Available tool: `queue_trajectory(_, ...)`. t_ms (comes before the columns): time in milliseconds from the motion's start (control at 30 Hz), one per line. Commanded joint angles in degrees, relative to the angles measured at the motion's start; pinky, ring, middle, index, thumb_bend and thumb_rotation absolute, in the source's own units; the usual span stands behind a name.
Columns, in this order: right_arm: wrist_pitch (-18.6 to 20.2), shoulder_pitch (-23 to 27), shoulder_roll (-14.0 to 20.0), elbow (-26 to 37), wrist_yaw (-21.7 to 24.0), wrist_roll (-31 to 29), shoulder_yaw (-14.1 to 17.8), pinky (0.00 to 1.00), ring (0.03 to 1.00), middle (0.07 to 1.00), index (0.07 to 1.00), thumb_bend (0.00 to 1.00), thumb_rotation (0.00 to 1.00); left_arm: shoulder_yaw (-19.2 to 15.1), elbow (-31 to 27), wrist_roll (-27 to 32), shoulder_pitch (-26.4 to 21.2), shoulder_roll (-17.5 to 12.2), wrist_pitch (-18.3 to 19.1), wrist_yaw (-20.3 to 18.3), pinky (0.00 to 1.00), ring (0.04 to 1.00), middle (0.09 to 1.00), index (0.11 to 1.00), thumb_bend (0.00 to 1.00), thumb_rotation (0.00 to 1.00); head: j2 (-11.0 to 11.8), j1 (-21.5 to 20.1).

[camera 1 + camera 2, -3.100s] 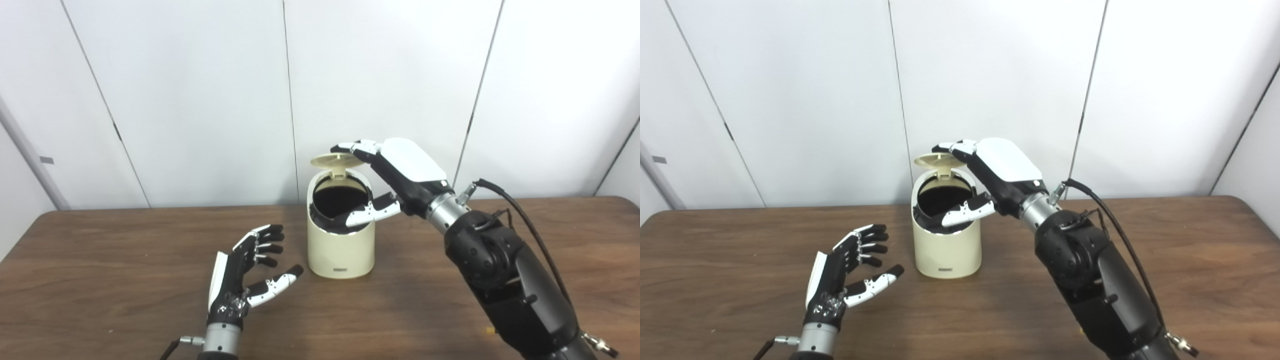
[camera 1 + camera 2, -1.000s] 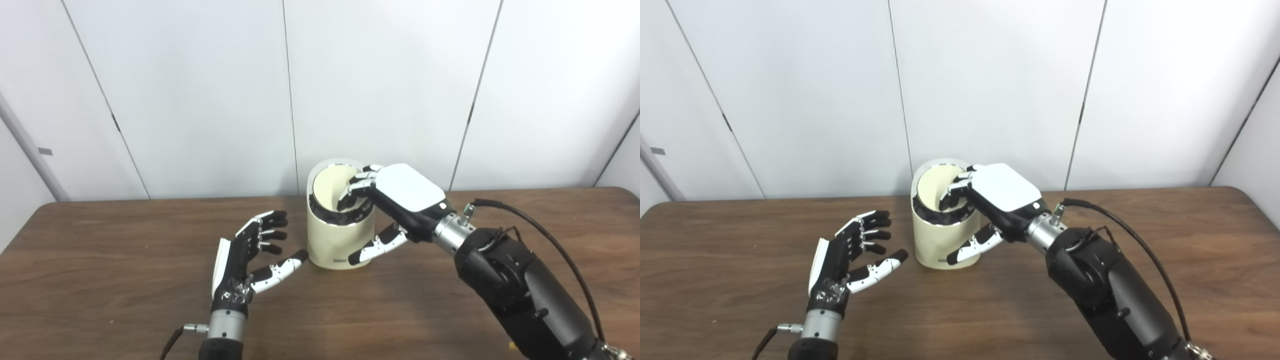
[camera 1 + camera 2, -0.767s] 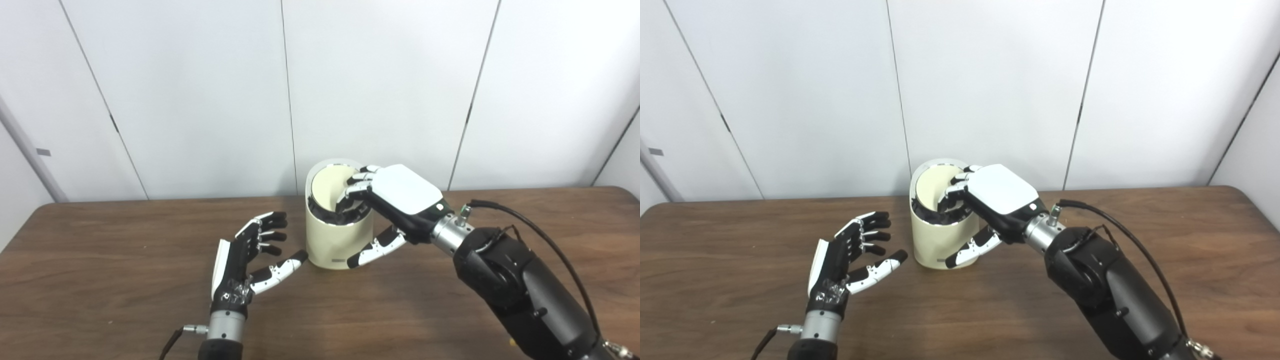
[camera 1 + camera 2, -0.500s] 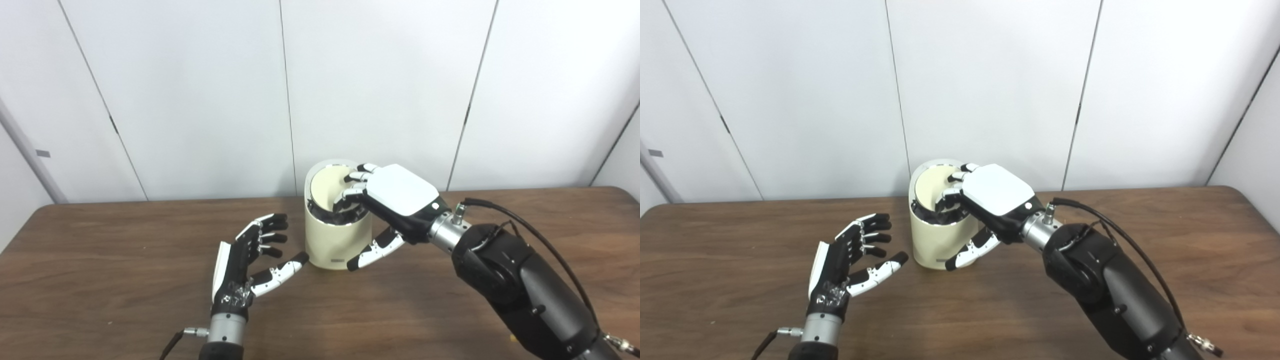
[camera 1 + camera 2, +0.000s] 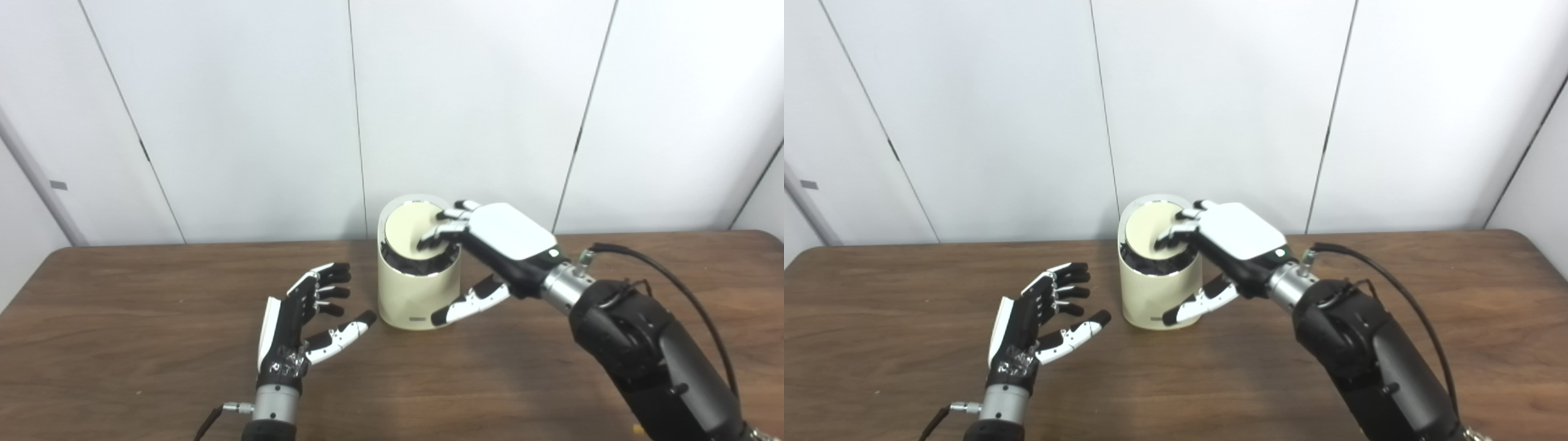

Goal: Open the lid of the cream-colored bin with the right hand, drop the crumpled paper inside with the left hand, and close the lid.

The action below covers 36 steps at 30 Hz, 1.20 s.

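Since the earlier frames the lid (image 5: 415, 224) has swung down from upright to lie flat in the mouth of the cream-colored bin (image 5: 418, 293), which stands mid-table (image 5: 122, 343); no crumpled paper shows. Right hand (image 5: 490, 245) holds nothing, its fingertips (image 5: 429, 240) spread on the lid and thumb beside the wall, while the left hand (image 5: 306, 318) waits open-fingered and empty just left of the bin. Small, stiff plastic, the bin looks light and tippable, so I'd press the hinged lid gently near its middle.
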<state>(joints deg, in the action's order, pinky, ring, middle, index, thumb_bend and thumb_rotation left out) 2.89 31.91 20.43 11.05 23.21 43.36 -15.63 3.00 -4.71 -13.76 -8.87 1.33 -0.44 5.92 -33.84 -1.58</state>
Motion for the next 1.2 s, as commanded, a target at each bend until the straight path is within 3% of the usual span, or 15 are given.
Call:
queue_trajectory(0,0.5,1.7,0.6,2.7,-1.6,-1.5,2.5,0.87,0.905,0.81,0.815,0.7,0.53,0.0,-2.2,0.1,-1.5,-0.1,-0.5,-0.1,0.57,0.672,0.734,0.743,0.73,0.1,0.0,0.0)
queue_trajectory(133,1.4,0.3,-0.3,3.9,-3.0,-2.7,5.1,0.83,0.884,0.87,0.866,0.71,0.5,-0.1,-2.5,0.5,-1.4,-0.3,-0.4,-0.4,0.57,0.671,0.732,0.745,0.73,0.09,-0.2,-0.2)
queue_trajectory(233,2.9,-1.8,-1.3,4.9,-4.2,-4.1,7.1,0.74,0.855,0.891,0.896,0.75,0.43,-0.1,-2.8,0.6,-1.4,-0.6,-0.3,-0.6,0.56,0.669,0.731,0.744,0.74,0.09,-0.3,-0.7)
queue_trajectory(367,1.3,-5.1,-2.2,4.7,-7.1,-7.4,9.3,0.68,0.862,0.922,0.924,0.76,0.4,-0.1,-2.9,0.3,-1.4,-0.9,-0.1,-1.0,0.56,0.671,0.732,0.747,0.73,0.09,-0.4,-1.1)
queue_trajectory(567,0.6,-11.1,-2.4,5.3,-8.9,-12.0,11.3,0.69,0.866,0.947,0.96,0.81,0.34,-0.1,-3.3,0.7,-1.4,-1.4,0.1,-1.6,0.56,0.666,0.731,0.747,0.73,0.09,-0.7,-1.5)
queue_trajectory(833,3.3,-18.0,-5.3,4.4,-11.5,-17.8,14.2,0.7,0.859,0.947,0.96,0.88,0.29,0.1,-2.7,1.5,-1.9,-2.4,-1.1,-2.6,0.57,0.674,0.741,0.755,0.75,0.12,-0.7,-2.0)
queue_trajectory(967,2.6,-19.8,-7.5,1.6,-14.6,-19.8,15.9,0.74,0.878,0.957,0.959,0.87,0.31,0.2,-2.5,1.6,-2.0,-2.7,-1.3,-2.7,0.57,0.675,0.739,0.755,0.75,0.12,-0.7,-2.1)
queue_trajectory(1167,2.6,-20.7,-9.8,-1.4,-17.9,-20.0,15.5,0.73,0.893,0.961,0.958,0.85,0.34,0.2,-1.7,1.6,-2.4,-2.9,-1.8,-2.8,0.58,0.68,0.742,0.758,0.76,0.13,-0.5,-2.4)
